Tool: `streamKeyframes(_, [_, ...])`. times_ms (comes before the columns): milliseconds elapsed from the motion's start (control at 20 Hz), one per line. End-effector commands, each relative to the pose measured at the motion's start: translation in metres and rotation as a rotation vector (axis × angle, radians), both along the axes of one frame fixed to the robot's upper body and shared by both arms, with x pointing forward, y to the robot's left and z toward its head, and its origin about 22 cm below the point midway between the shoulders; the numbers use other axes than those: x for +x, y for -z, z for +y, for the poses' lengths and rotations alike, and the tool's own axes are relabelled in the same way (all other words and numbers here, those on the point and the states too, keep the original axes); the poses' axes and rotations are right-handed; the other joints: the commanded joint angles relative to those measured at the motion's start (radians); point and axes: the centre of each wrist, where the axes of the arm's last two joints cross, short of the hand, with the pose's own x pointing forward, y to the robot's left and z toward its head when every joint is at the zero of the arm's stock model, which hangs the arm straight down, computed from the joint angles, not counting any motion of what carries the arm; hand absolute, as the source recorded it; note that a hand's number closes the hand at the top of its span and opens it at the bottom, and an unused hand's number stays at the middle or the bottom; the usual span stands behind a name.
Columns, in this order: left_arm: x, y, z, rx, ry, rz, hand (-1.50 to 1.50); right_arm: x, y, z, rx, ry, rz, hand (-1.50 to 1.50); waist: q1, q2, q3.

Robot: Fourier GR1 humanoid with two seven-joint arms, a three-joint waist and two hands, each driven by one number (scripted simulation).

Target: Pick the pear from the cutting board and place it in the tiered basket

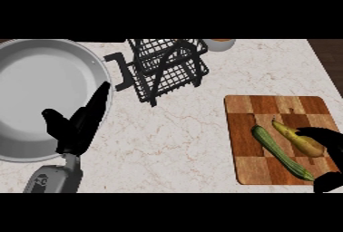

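Pear (299, 138) lying on the wooden cutting board (268, 107) beside a green cucumber (276, 150), with the right hand (330, 156) curling round its lower end from the right edge. Left hand (79, 121) resting with fingers straight, holding nothing, over the rim of the grey pan (40, 72). Black tiered basket (167, 68) standing well apart from the board, near the pan's handle

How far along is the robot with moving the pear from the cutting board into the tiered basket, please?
Nothing is delivered yet: the pear lies on the cutting board beside a green vegetable. In hand: the right hand is curling around the pear. Left: lifting it and carrying it to the tiered basket. The left hand rests open by the pan.
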Motion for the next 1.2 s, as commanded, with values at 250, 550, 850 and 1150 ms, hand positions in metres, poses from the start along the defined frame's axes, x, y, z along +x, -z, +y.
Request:
streamKeyframes(250, [0.002,0.006,-0.001,-0.016,0.003,0.058,0.0,-0.004,0.029,0.03,0.088,-0.019,-0.121,1.5,0.001,0.016,0.028])
streamKeyframes(550, [0.0,0.004,-0.011,-0.002,0.04,0.049,0.0,0.023,0.019,0.062,-0.035,0.074,0.155,1.5,0.024,0.02,0.024])
streamKeyframes(850, [0.012,0.002,-0.006,0.001,0.024,0.062,0.0,0.07,-0.033,0.126,-0.021,0.115,0.28,1.5,0.013,0.016,0.024])
streamKeyframes(1150, [0.004,0.011,0.005,-0.011,-0.014,0.063,0.0,0.072,-0.118,0.153,0.247,0.114,0.22,1.5,-0.014,0.008,0.024])
